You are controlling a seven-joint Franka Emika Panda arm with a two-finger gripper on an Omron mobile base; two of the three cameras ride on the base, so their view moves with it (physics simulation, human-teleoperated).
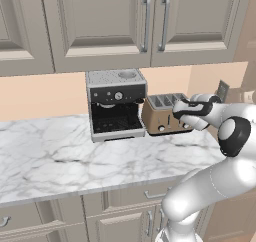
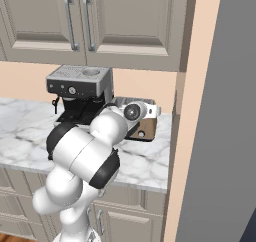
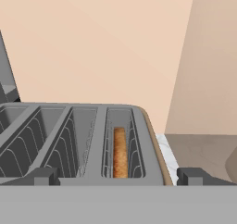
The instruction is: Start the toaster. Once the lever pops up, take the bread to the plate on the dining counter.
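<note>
The bronze-brown toaster (image 1: 161, 117) (image 2: 148, 128) stands at the back right of the marble worktop, its silver slotted top (image 3: 88, 140) close in front of the hand. A brown-crusted slice of bread (image 3: 120, 152) sits deep in the rightmost slot. My gripper (image 1: 183, 111) (image 2: 134, 112) (image 3: 118, 177) hovers at the toaster's front edge, level with its top and pointing toward the back wall. It is open, with its fingertips (image 3: 42, 176) spread wide and nothing between them. The plate and the dining counter are out of view.
A black-and-silver coffee machine (image 1: 116, 104) (image 2: 80, 93) stands right beside the toaster on its left. Wall cabinets (image 1: 125, 21) hang above. A side wall (image 3: 208, 61) closes the corner on the right. The marble worktop (image 1: 55, 151) stretches away to the left.
</note>
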